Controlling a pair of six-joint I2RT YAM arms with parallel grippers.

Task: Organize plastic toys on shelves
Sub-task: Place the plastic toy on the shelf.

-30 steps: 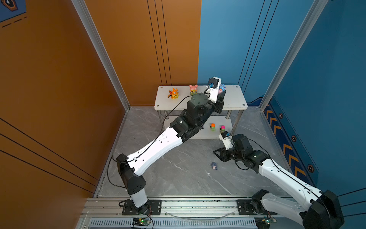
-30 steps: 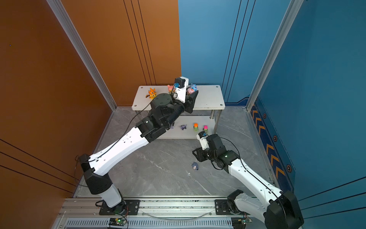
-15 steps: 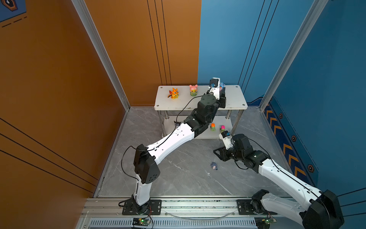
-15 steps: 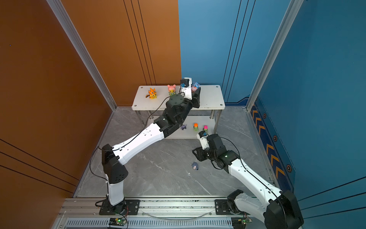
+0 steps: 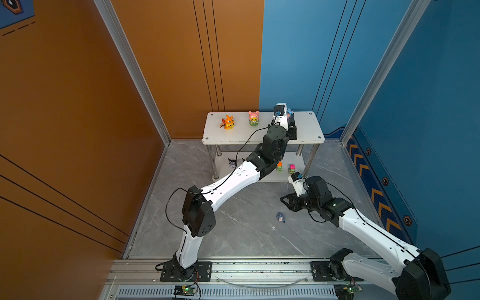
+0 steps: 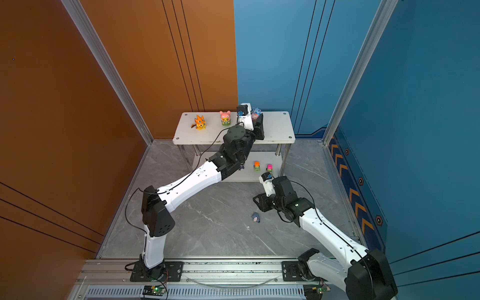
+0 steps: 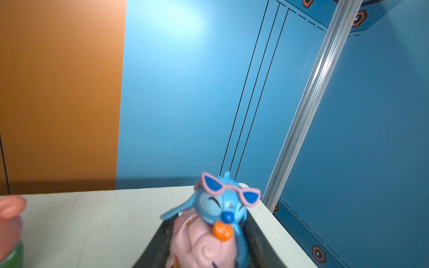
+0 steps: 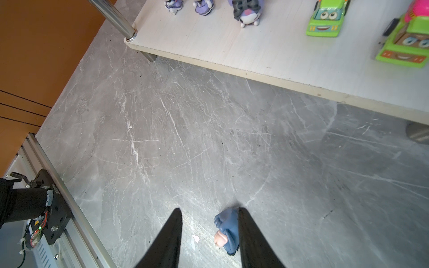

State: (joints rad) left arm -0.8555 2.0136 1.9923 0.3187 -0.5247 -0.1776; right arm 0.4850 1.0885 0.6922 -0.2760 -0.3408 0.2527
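The shelves [image 5: 309,130] stand at the back wall. On the top board are the orange dragon [image 5: 228,122] and the pink-yellow toy [image 5: 254,118]. My left gripper [image 7: 206,243] is shut on the blue toy on its pink cone [image 7: 222,208], low over the top board's right half [image 6: 255,113]; its base is hidden. Two green cars [image 8: 323,18] [image 8: 404,44] and black-purple horned toys [image 8: 247,11] stand on the lower board. The grey donkey [image 8: 226,229] lies on the floor [image 5: 281,217]. My right gripper [image 8: 209,210] hangs open above it, the donkey beside one finger.
Chrome legs [image 8: 120,23] carry the boards. An aluminium rail [image 5: 259,267] with both arm bases runs along the front. An orange wall [image 5: 78,130] closes the left and a blue wall [image 5: 428,130] the right. The grey marble floor [image 5: 233,233] spreads between rail and shelves.
My left arm has stretched forward and lower over the top board, its elbow moving right, with the blue toy still held. The right arm and the donkey have not moved.
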